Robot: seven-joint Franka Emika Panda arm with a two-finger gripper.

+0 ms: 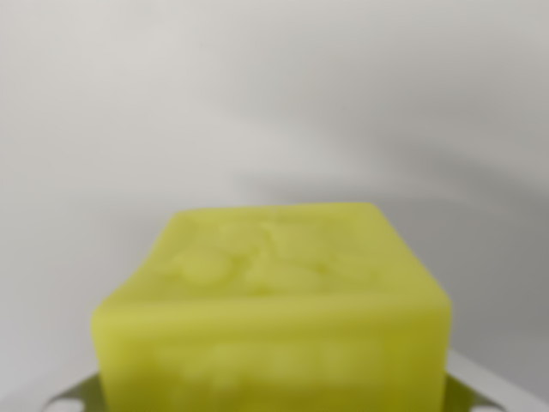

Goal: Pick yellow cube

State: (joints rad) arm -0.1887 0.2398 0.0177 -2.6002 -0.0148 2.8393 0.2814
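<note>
Filling the lower middle of the wrist view, a soft-looking, yellow-green cube [274, 309] with a faintly embossed upper face sits very close to the lens and out of focus. Pale grey gripper fingertips [489, 386] show only as slivers at the bottom corners, one to each side of the cube's lower edges, and they appear to flank it closely. Whether they press on the cube or merely stand beside it cannot be told, since the contact lines fall below the picture's edge.

Behind the cube stretches a plain, whitish surface [274, 94] with a soft grey shadow above and to the right of the cube; nothing else stands on it.

Judging from how near the cube is and how it lies between the fingertips, the grasp stage seems to be in hand, either closing or just closed. The next move likely calls for confirming a firm squeeze on the two side faces, then a straight lift clear of the surface.

Hidden are the cube's base, the finger pads, and any gap under the cube, so whether it rests on the surface or is raised is unclear.
</note>
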